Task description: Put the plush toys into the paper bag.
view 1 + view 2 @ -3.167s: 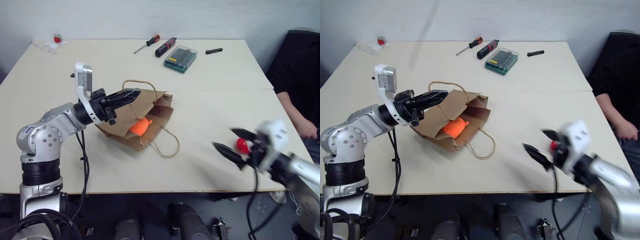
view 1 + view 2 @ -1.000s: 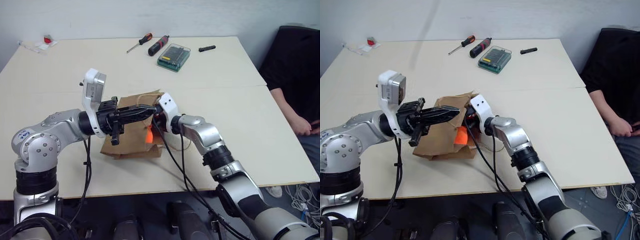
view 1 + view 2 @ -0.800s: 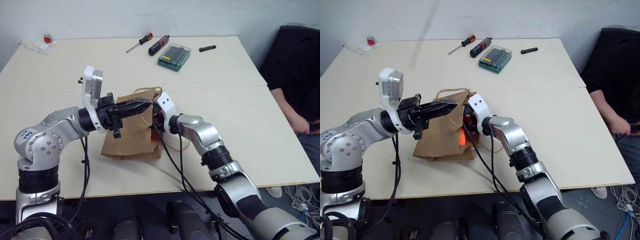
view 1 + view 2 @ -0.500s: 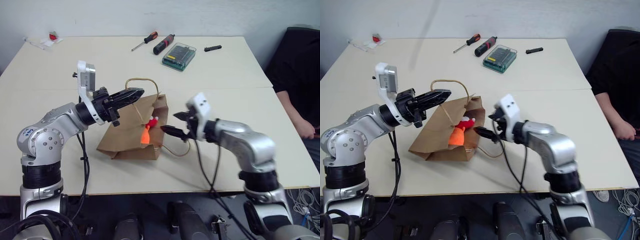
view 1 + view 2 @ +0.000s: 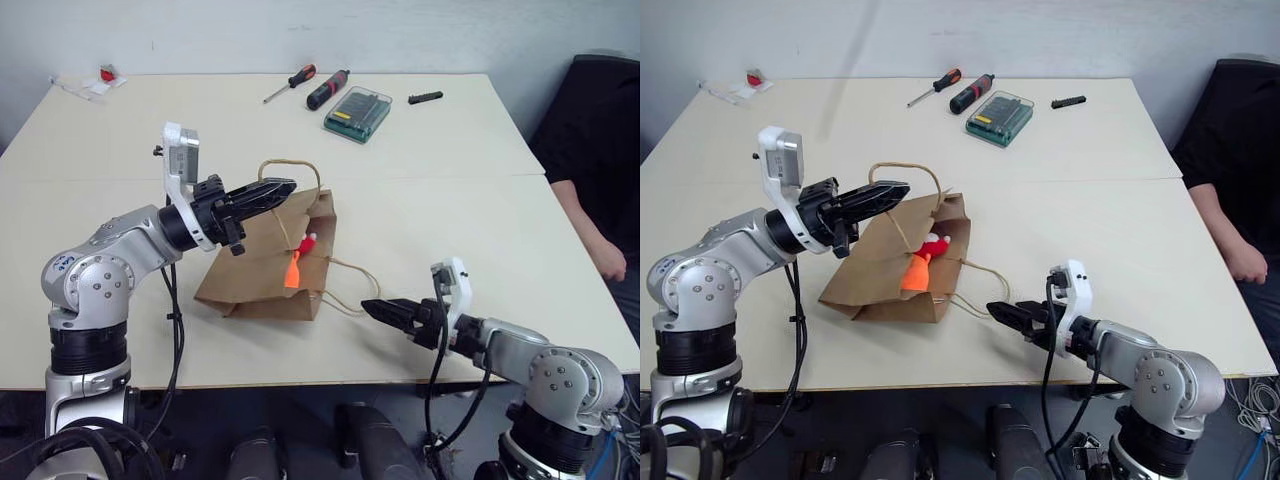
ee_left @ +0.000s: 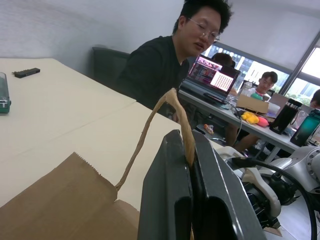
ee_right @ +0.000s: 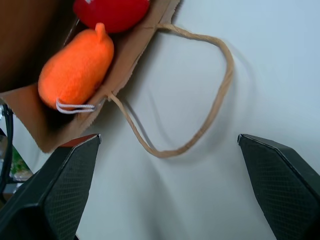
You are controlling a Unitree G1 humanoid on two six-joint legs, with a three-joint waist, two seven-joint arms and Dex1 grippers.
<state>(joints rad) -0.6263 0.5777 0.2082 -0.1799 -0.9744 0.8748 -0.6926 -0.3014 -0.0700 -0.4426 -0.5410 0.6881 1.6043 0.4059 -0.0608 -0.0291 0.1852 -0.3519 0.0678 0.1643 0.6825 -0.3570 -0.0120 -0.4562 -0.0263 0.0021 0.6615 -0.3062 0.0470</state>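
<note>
The left gripper [image 5: 278, 187] is clamped fully shut on the upper handle [image 5: 285, 164] of the paper bag [image 5: 262, 270], lifting that side so the mouth stays propped open toward 3 o'clock. The bag itself lies on the table [image 5: 480, 200] at about mid-table, its base toward 9 o'clock.

Just inside the mouth sits the orange plush toy [image 7: 75, 70], its thin string [image 7: 75, 106] hanging at the lip. The red and white plush toy [image 5: 933, 246] lies touching it on the 12 o'clock side. Judged from this, both toys are in the bag, though barely past the lip.

The lower handle [image 7: 200, 125] trails flat on the table toward 4 o'clock.

The right gripper [image 5: 1012, 320] stands near that loop, jaws spread wide and empty, clear of the bag.
</note>
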